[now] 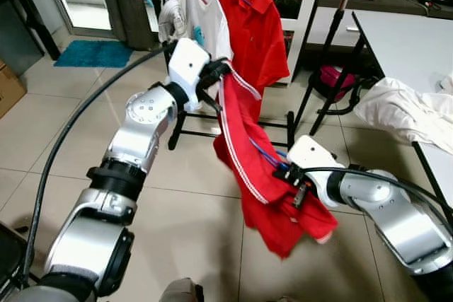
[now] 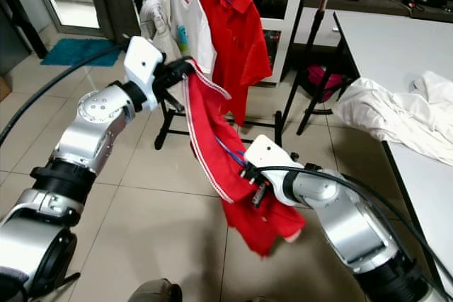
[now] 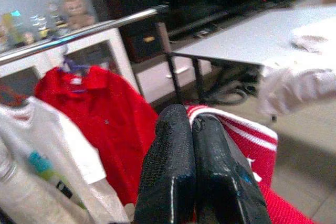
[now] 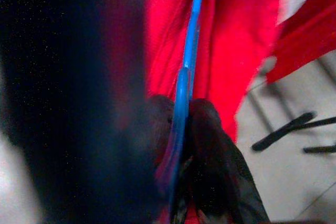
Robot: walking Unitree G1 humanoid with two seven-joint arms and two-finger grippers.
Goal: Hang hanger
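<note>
The red garment (image 1: 248, 175) on its blue hanger (image 4: 185, 93) isn't on the rack (image 3: 79, 32) yet; it stretches between both arms, short of the rail. The left gripper (image 1: 216, 76), raised toward the rack, pinches the white-striped edge. The right gripper (image 1: 294, 178), held low, clamps the hanger.

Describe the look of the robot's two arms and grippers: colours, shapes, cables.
Both arms are built of rounded silver segments joined by black rings. A white boxy block sits at each wrist. The left gripper and right gripper each have two long black fingers with a finely textured surface. Black cables run along both arms.
</note>
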